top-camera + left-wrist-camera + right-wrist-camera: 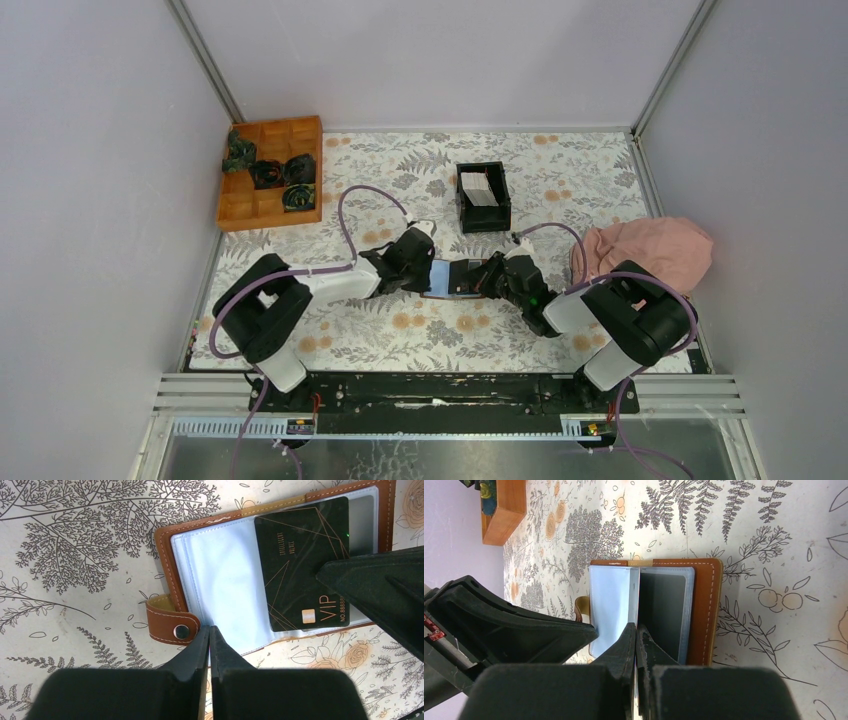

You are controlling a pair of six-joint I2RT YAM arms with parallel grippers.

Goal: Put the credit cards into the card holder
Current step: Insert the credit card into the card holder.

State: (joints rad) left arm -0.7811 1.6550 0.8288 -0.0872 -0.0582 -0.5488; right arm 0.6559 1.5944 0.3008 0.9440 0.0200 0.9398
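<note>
The card holder (pixel 441 277) lies open on the flowered cloth between both arms; it is brown leather (pixel 165 555) with clear sleeves (pixel 220 575) inside. A black credit card (pixel 300 560) marked VIP lies slanted over its right half. My right gripper (pixel 636 626) is shut on that card's edge, and its finger (pixel 372 587) shows in the left wrist view. My left gripper (pixel 209 628) is shut on the edge of a clear sleeve beside the snap tab (pixel 175 627). More credit cards (pixel 478 188), white, stand in a black box (pixel 497 215).
An orange wooden compartment tray (pixel 262 205) with dark bundles sits at the back left. A pink cloth (pixel 650 250) lies bunched at the right, close to the right arm. Grey walls enclose the table on three sides.
</note>
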